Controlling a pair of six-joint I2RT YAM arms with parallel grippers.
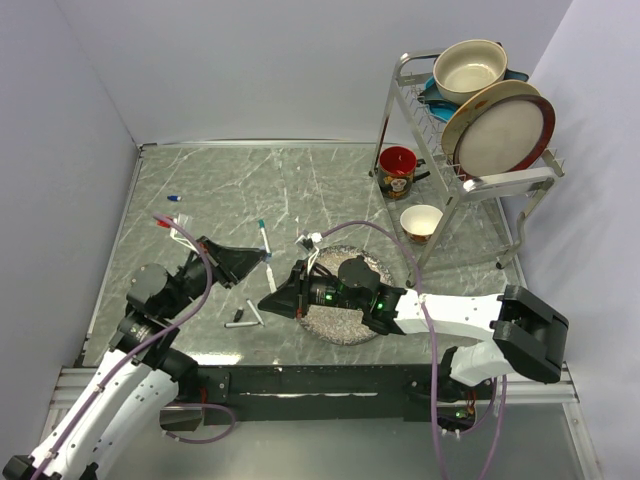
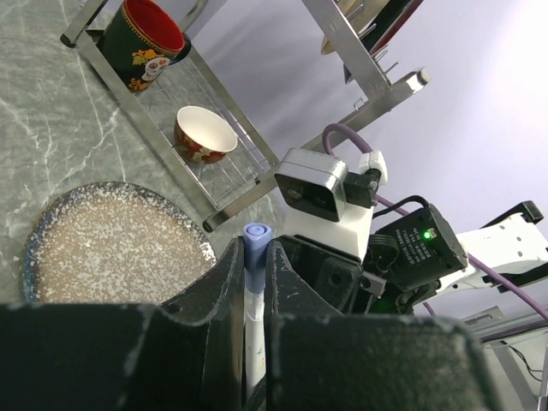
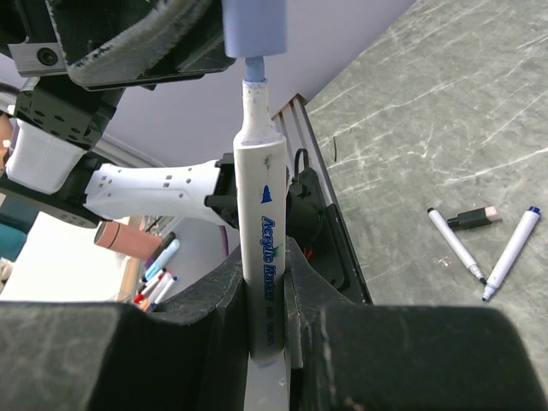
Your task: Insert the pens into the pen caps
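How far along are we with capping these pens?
Nothing is clearly finished: a teal-ended pen may already be capped, but it is too small to tell. In hand: the right hand holds a pen upright, its tip at the mouth of the blue cap gripped by the left hand. Left: two loose pens and a black cap.

The blue cap [image 3: 254, 26] is cut off by the upper edge of the right wrist view. The lower end of the white marker pen [image 3: 261, 214] is hidden between the jaws of the right gripper [image 3: 264, 282]. In the top view the right arm [image 1: 450, 315] covers a big part of the speckled plate [image 1: 338, 334]. The small blue thing [image 1: 174, 198] at the left side of the table [image 1: 300, 190] is too small to tell if it is a pen or a cap.
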